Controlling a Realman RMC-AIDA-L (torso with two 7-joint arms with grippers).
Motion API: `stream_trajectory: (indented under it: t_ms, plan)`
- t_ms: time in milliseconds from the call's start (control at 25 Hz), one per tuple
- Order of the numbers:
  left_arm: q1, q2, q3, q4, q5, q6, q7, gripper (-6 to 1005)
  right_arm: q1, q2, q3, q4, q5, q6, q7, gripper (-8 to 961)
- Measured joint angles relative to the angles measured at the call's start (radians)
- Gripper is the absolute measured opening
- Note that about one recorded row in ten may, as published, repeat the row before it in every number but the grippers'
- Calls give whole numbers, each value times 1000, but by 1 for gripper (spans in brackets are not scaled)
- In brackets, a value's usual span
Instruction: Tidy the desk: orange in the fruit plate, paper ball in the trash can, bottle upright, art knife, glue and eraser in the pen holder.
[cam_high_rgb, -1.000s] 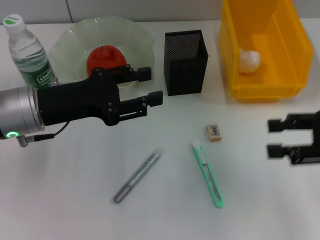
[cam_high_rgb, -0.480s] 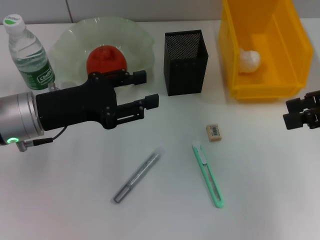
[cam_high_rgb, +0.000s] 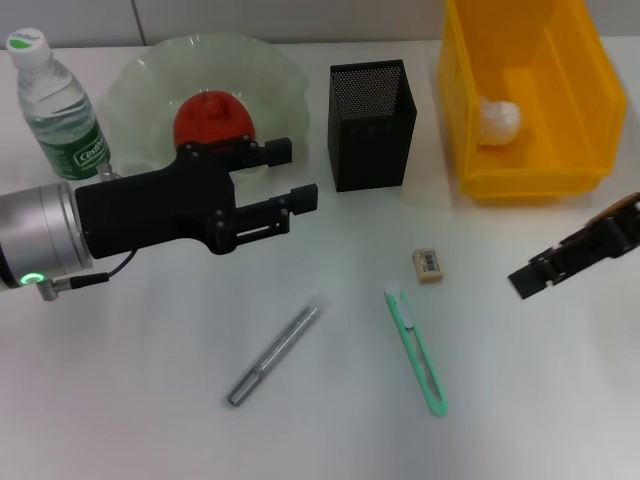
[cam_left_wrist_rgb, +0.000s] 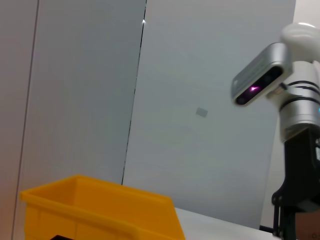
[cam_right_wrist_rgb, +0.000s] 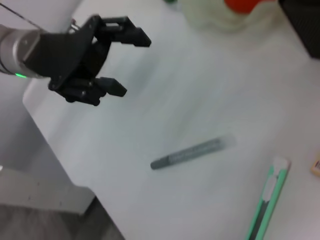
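— Where is the left gripper (cam_high_rgb: 298, 172) seen, and how are its fingers set?

— Roughly at the nine o'clock side of the head view it is held above the table (cam_high_rgb: 130, 400), its two fingers spread apart with nothing between them. The orange (cam_high_rgb: 211, 119) is found right beside it at eleven o'clock, resting in the fruit plate (cam_high_rgb: 150, 80). The pen holder (cam_high_rgb: 370, 125) stands near, at two o'clock from the fingertips.

— And the items on the desk?

— The glue (cam_high_rgb: 273, 355) is laid at six o'clock from that gripper, well apart from it. The art knife (cam_high_rgb: 415, 347) lies at five o'clock, and the eraser (cam_high_rgb: 428, 265) at four o'clock, just above the knife's tip.

— What of the right gripper (cam_high_rgb: 575, 255)?

— It is seen at the three o'clock edge, tilted; its fingers are parted. The eraser lies at nine o'clock from it, apart.

— Is any writing readable?

— A green label is carried by the upright bottle (cam_high_rgb: 58, 110) at ten o'clock, but its letters cannot be made out with certainty. A dark printed patch is borne on the eraser, unreadable.

— And the paper ball (cam_high_rgb: 498, 121)?

— It is held inside the yellow trash can (cam_high_rgb: 590, 110) at one o'clock.
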Motion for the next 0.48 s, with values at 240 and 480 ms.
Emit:
stream_trajectory:
  t_ms: [240,480]
  plan:
    - [-4,-2,10,-4,0,-6,27,625,133,9,-46,201,-147,90,13,730]
    - [-11,-3,10,-13,-5,-5,55,625,215,14,-199,293,-157,177,65,729]
